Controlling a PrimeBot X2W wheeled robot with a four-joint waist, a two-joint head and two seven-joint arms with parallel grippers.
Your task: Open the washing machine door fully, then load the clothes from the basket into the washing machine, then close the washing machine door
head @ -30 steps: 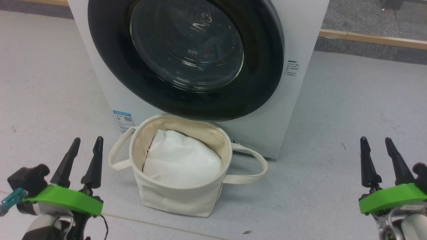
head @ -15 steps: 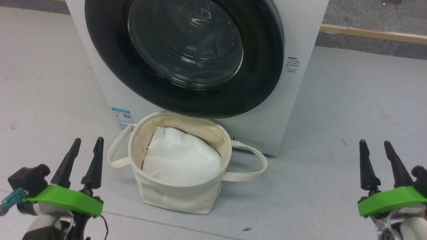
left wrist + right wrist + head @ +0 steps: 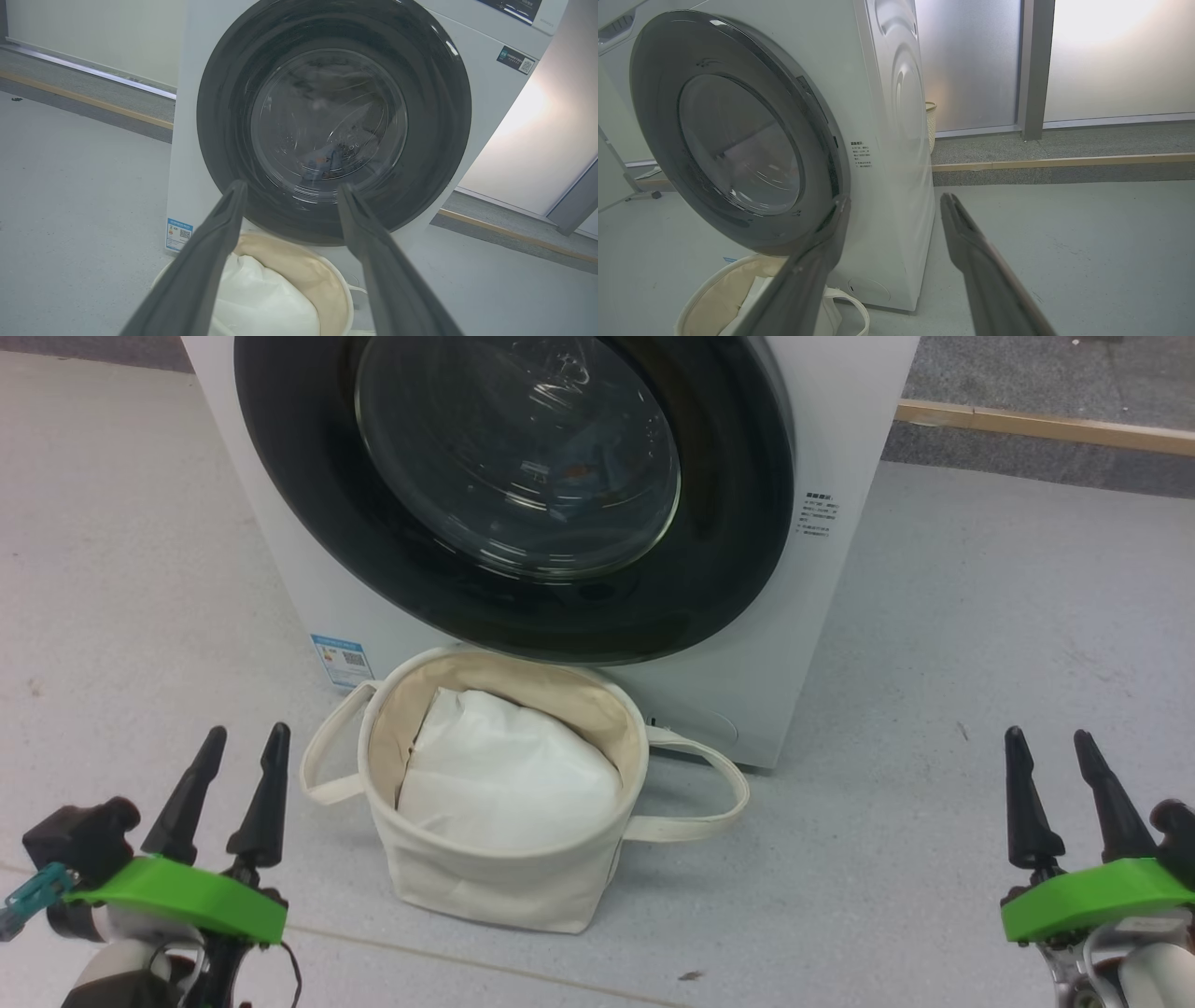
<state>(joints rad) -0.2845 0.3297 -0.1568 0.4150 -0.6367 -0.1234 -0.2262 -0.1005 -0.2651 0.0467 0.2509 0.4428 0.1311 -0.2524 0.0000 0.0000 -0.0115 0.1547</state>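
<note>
Both spread and empty, left end effector (image 3: 247,731) and right end effector (image 3: 1047,735) occupy the lower corners, flanking the basket (image 3: 485,887) below the closed washing machine door (image 3: 747,523).

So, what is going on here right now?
Nothing is being handled. The left gripper and right gripper are open and empty, low on either side of the basket, which holds a white bundle. The door looks shut; blue and orange clothes seem to lie behind its glass.
</note>
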